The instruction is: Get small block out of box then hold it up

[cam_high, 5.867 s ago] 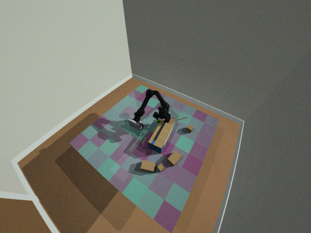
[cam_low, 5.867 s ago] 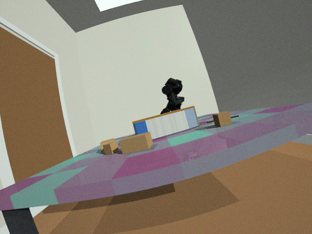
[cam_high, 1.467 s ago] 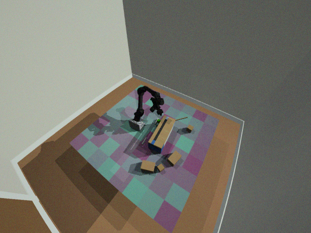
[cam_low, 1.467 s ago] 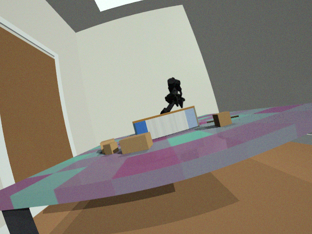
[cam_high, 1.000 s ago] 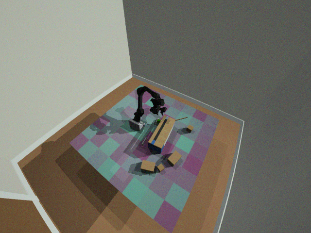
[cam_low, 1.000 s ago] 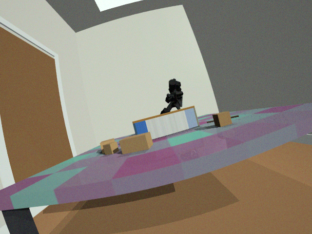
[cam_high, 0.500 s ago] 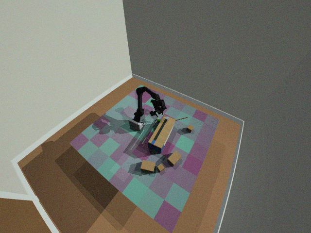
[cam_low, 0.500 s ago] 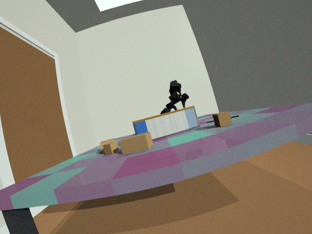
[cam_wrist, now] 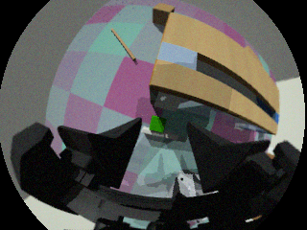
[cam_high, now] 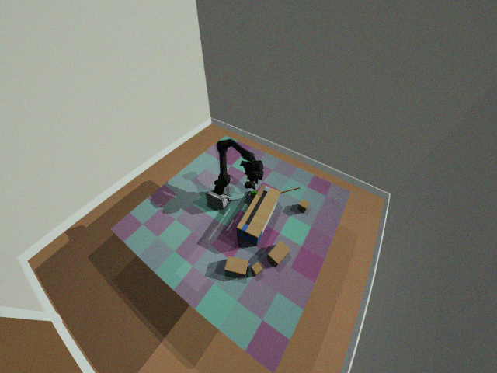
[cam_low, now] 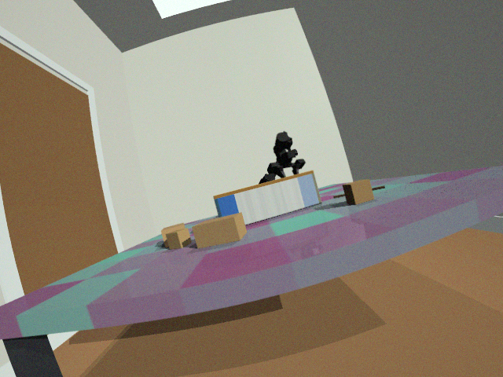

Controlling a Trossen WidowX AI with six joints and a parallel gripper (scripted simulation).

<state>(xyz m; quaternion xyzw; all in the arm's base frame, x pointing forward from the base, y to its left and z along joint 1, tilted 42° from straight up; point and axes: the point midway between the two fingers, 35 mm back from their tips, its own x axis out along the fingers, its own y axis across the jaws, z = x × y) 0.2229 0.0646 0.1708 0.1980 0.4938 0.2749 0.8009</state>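
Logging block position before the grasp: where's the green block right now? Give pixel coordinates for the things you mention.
The green block [cam_high: 253,193] [cam_wrist: 156,124] is outside the box [cam_high: 269,208] [cam_wrist: 192,83], near its stick-side end; in the wrist view, it appears between the open gripper's fingertips, not held.

The bench [cam_high: 293,287] [cam_low: 244,259] [cam_wrist: 91,79] is checkered in teal, magenta, mauve and grey-blue. The box [cam_high: 268,217] [cam_low: 269,203] [cam_wrist: 192,81] has a tan top with a dark slot. The small block [cam_high: 253,193] [cam_wrist: 156,124] is bright green; the end effector [cam_high: 251,185] [cam_wrist: 164,123] is black.
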